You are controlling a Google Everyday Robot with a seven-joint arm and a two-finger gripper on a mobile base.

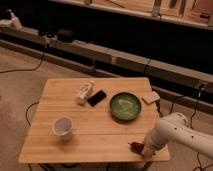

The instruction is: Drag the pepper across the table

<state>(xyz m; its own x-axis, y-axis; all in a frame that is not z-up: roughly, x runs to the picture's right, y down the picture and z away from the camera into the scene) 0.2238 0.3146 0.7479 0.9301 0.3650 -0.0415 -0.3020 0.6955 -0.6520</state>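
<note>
The small dark reddish-brown pepper (134, 146) lies on the light wooden table (90, 135), close to its front edge and towards the front right corner. My gripper (145, 149) is at the end of the white arm that reaches in from the right. It is down at table height, right against the pepper's right side. The gripper's body hides where it meets the pepper.
A white cup (63, 126) stands front left. A green bowl (125, 105) sits mid-right, with a black phone (97, 98) and a white carton (85, 92) left of it. A tan block (151, 97) lies at the right edge. Cables run on the floor.
</note>
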